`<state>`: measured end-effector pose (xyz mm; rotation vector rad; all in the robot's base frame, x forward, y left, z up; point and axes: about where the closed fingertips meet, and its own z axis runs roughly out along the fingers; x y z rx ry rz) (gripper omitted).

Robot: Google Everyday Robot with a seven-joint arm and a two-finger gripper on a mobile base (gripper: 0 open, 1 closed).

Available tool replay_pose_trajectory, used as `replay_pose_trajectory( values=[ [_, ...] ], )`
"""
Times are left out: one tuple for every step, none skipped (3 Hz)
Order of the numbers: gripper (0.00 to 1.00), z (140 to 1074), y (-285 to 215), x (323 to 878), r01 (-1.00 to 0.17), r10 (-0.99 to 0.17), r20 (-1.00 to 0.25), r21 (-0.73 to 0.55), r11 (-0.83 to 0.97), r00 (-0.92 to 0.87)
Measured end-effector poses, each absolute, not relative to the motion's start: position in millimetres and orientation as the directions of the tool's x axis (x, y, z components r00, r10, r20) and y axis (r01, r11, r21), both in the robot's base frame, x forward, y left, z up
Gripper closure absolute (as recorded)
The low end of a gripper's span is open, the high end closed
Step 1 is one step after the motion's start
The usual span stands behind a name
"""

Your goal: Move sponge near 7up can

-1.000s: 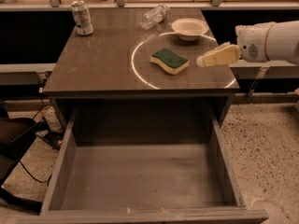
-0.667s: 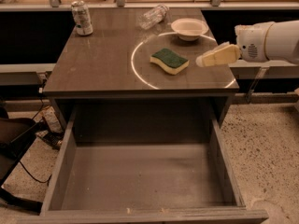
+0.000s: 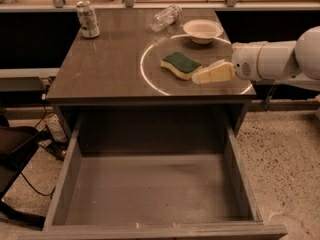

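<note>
The sponge (image 3: 181,65), dark green top over pale yellow foam, lies flat on the right half of the dark table (image 3: 110,69). The 7up can (image 3: 88,19) stands upright at the table's far left corner, well apart from the sponge. My gripper (image 3: 200,77) reaches in from the right on a white arm (image 3: 272,59), its pale fingers (image 3: 215,74) pointing left. Its tip is just right of the sponge, near the sponge's right end, and holds nothing.
A round white bowl (image 3: 202,31) sits behind the sponge at the far right. A clear plastic bottle (image 3: 165,17) lies on its side at the back middle. A bright ring of light (image 3: 145,66) crosses the tabletop. A wide drawer (image 3: 150,189) stands open below the front edge.
The gripper has moved a little to the left, closer to the sponge's right end. The sponge, can, bowl and bottle have not moved.
</note>
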<state>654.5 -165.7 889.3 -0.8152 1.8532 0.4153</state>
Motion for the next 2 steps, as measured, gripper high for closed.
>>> replay_pose_trajectory(
  values=[
    [0.0,869.8,-147.8,661.3,-0.712,-0.322,-0.91,-0.046,0.701,-0.259],
    [0.0,856.7,-127.3,682.3,-0.737,-0.286,-0.926,-0.012,0.676,-0.247]
  ],
)
